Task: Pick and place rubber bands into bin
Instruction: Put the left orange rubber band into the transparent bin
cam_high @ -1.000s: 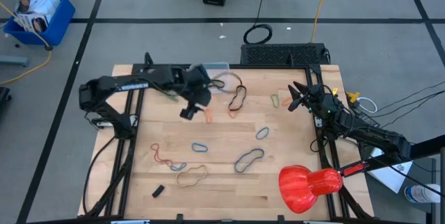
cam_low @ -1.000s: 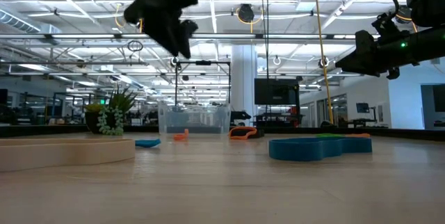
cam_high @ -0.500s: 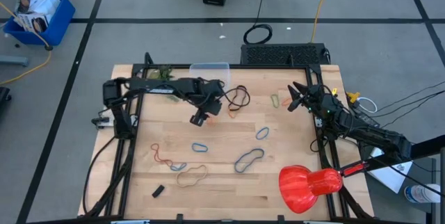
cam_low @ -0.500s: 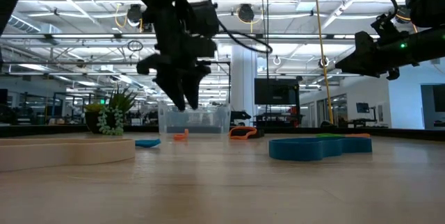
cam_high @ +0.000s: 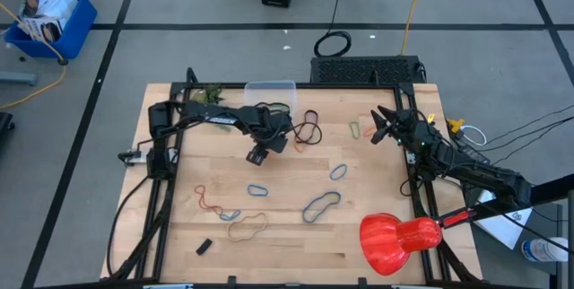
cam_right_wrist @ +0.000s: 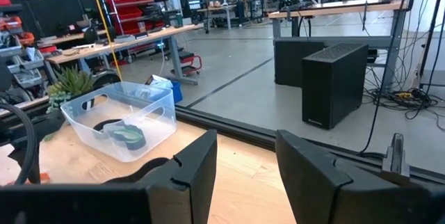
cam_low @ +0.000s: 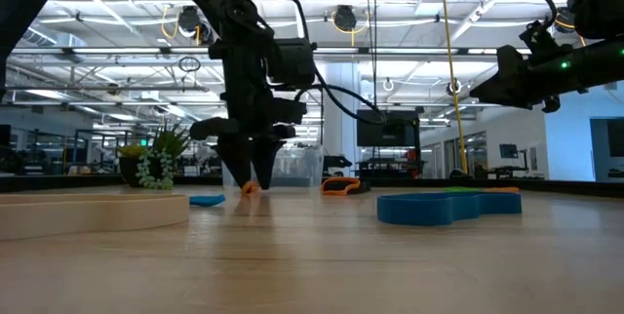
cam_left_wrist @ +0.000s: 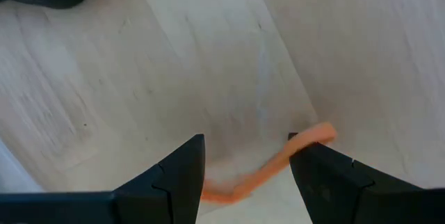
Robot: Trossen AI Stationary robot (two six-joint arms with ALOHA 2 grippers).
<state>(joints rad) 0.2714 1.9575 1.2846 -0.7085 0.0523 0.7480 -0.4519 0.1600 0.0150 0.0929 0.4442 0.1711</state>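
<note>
The left tool (cam_high: 258, 155) stands down at the worktop (cam_high: 377, 190), fingers spread either side of an orange rubber band (cam_left_wrist: 268, 172), with bare wood just around it. Just right of it a tangle of dark and orange bands (cam_high: 308, 128) lies outside the way toward the clear bin (cam_high: 270, 86) at the far edge. The middle and near worktop lies mostly open between scattered loops. A red bulb-shaped object (cam_high: 395, 240) blocks the near right corner. The right tool (cam_high: 380, 127) hangs above the right edge, well apart.
</note>
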